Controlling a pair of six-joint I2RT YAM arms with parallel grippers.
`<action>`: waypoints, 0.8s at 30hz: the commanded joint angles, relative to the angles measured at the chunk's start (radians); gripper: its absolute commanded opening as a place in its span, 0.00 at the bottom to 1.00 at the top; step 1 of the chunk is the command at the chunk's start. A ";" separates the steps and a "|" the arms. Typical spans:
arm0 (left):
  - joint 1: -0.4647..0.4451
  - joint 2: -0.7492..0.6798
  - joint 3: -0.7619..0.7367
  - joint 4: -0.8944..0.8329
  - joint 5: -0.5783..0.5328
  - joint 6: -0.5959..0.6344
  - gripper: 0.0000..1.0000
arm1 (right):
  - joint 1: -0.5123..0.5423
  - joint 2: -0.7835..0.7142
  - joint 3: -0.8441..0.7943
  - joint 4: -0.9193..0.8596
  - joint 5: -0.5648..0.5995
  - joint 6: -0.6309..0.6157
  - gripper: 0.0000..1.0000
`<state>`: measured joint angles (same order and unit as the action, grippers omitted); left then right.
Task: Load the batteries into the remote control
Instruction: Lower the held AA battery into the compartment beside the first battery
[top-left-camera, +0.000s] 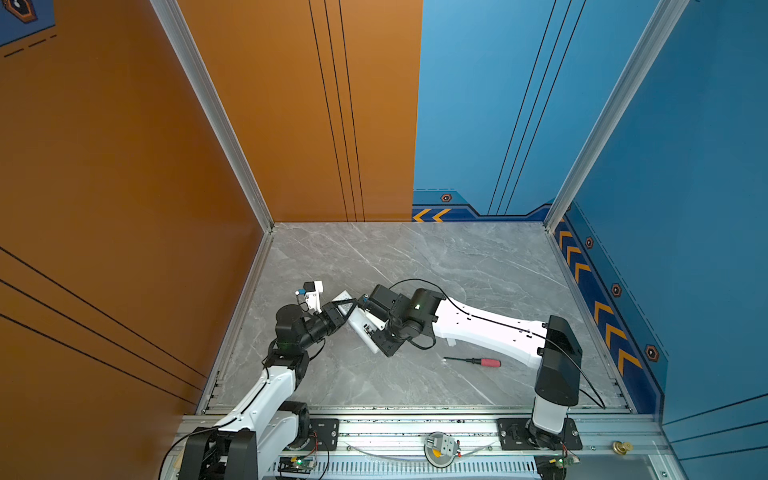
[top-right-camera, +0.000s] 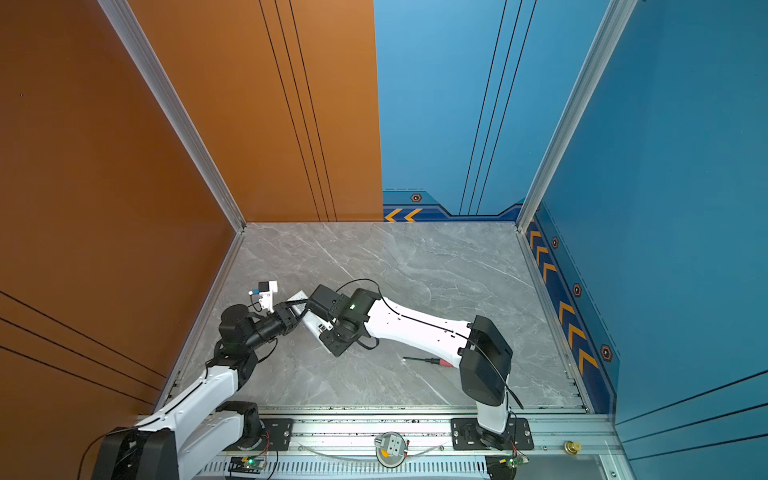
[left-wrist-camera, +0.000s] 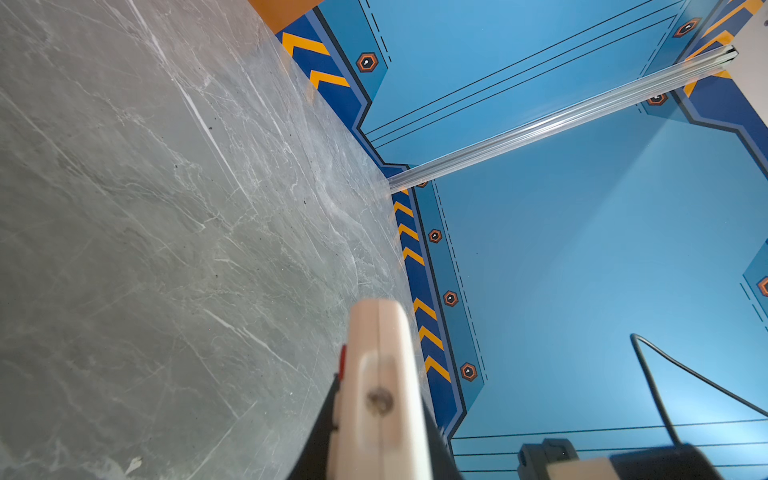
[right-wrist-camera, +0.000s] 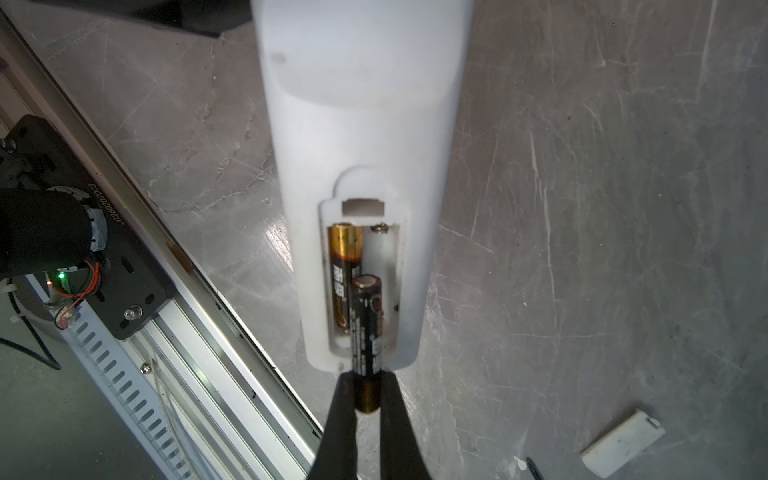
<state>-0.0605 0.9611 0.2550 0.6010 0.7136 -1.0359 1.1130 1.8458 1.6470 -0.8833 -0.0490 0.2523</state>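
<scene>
1 battery (right-wrist-camera: 365, 328) clamped in right pincer (right-wrist-camera: 368, 379), angled over remote control (right-wrist-camera: 357, 104), gripped by left pincer (top-left-camera: 348, 308)

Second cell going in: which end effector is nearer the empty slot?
Right. The right end effector, shut on a battery, is at the slot; the left end effector grips the remote at its other end, away from the slot.

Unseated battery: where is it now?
In the right wrist view the unseated battery, gold end pinched in the right gripper, angles into the remote control beside the seated battery.
</scene>
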 joint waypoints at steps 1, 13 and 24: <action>-0.007 -0.014 -0.014 0.017 -0.004 0.019 0.00 | 0.003 0.018 0.028 -0.029 -0.002 0.008 0.00; -0.007 -0.017 -0.015 0.017 -0.005 0.018 0.00 | -0.002 0.028 0.040 -0.029 0.003 0.015 0.00; -0.007 -0.021 -0.017 0.017 -0.003 0.018 0.00 | -0.004 0.037 0.050 -0.034 0.014 0.016 0.00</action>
<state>-0.0605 0.9607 0.2485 0.6010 0.7136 -1.0359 1.1122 1.8675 1.6695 -0.8837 -0.0486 0.2531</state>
